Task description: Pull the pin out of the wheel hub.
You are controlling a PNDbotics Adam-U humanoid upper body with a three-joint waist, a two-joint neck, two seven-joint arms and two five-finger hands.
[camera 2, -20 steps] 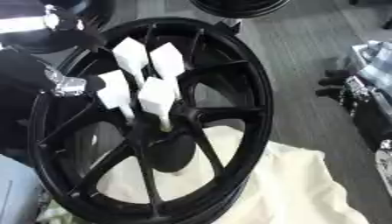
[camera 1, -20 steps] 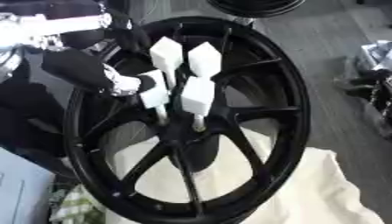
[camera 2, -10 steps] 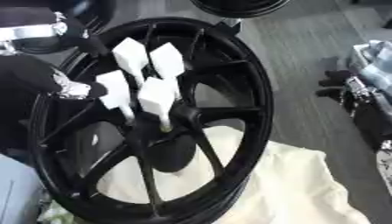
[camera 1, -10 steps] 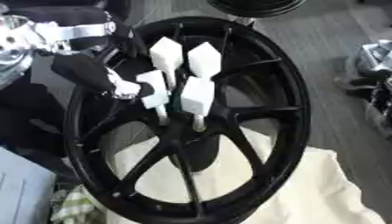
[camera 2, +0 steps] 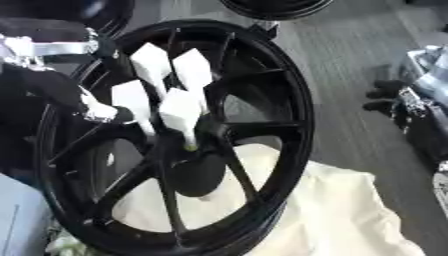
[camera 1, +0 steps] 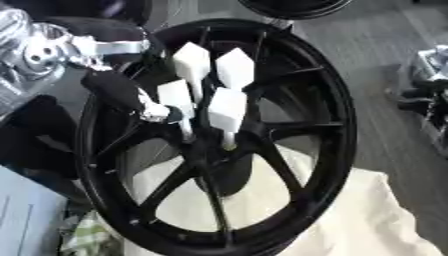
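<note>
A black spoked wheel hub point(camera 1: 328, 100) stands tilted on a cream cloth. Several pins with white block heads stick out of its centre: two at the back point(camera 1: 191, 62) point(camera 1: 234, 67), one at the front right point(camera 1: 227, 107) and one at the left point(camera 1: 175, 95). My left hand point(camera 1: 122, 90) reaches in from the left across the rim. A black finger with a silver tip curls against the left pin's stem just under the head. My right hand is at the right edge of both views.
The cream cloth point(camera 1: 367, 220) spreads under the wheel to the lower right. Another dark wheel point(camera 1: 293, 6) lies at the top edge. The dark and silver parts point(camera 2: 420, 100) over the grey floor at the right are my right hand. A pale blue surface point(camera 1: 22, 215) fills the lower left.
My left arm's silver upper part has shifted lower and closer in the picture. The finger stays at the left pin, and the pins have not visibly moved.
</note>
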